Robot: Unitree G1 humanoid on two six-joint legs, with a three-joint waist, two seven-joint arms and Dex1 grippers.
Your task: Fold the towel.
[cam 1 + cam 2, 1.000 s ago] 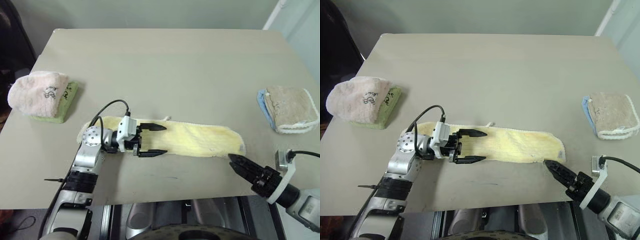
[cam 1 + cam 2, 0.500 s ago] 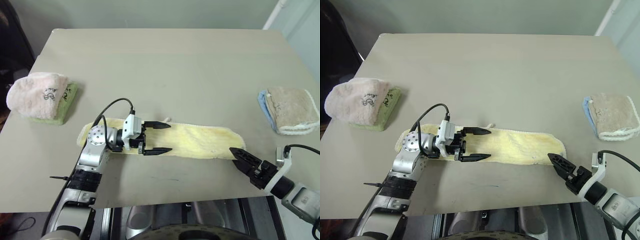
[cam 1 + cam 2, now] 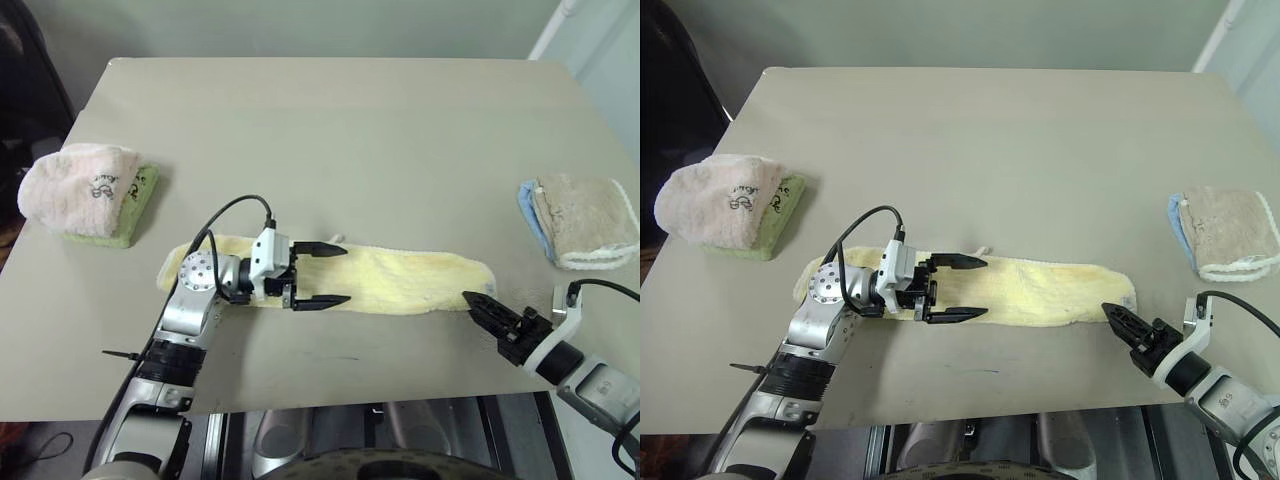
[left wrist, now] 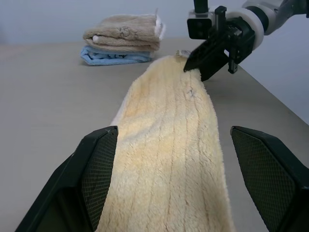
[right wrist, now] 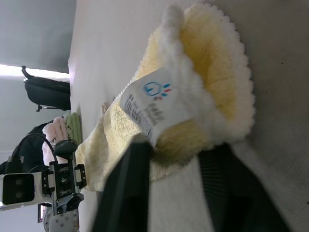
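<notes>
One yellow towel (image 3: 400, 282), two folded piles, left gripper (image 3: 322, 275) spread wide, right gripper (image 3: 478, 303) pinching towel's corner

left arm: reaches in from the near left, forearm angled up, wrist bent toward the right | left gripper (image 3: 322, 275): level, black fingers spread wide apart, nothing between them | right arm: comes in low from the near right corner | right gripper (image 3: 480, 304): points left and forward, black fingers drawn close together

Silver metal arms with round screw-studded joints; black cables loop over white wrist housings; black two-fingered left gripper (image 3: 322, 275), mesh-textured finger pads.
</notes>
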